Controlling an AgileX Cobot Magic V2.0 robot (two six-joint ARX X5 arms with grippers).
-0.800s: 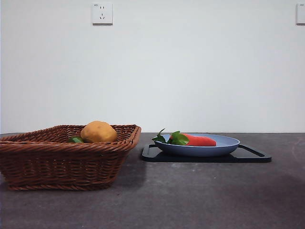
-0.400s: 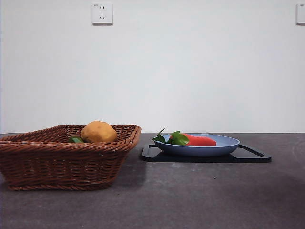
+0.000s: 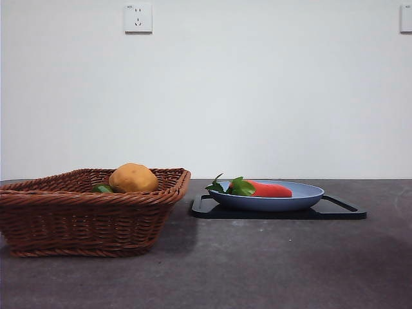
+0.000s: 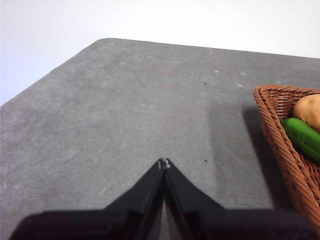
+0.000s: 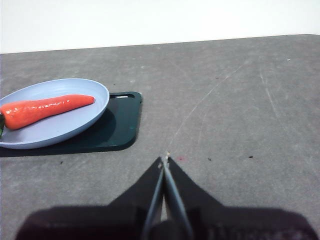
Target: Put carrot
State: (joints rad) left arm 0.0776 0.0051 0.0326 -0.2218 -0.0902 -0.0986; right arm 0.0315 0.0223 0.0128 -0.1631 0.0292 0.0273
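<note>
The red-orange carrot (image 3: 269,189) with green leaves (image 3: 238,187) lies in a pale blue plate (image 3: 302,197) on a black tray (image 3: 341,210), right of centre in the front view. It also shows in the right wrist view (image 5: 45,110), lying in the plate (image 5: 75,127). My right gripper (image 5: 164,161) is shut and empty, over bare table, apart from the tray. My left gripper (image 4: 164,163) is shut and empty, over bare table beside the wicker basket (image 4: 280,135). Neither arm shows in the front view.
The brown wicker basket (image 3: 84,219) stands at the left and holds a yellow-orange potato-like lump (image 3: 133,177) and a green vegetable (image 4: 302,137). The table (image 3: 270,264) is dark grey, with a white wall behind.
</note>
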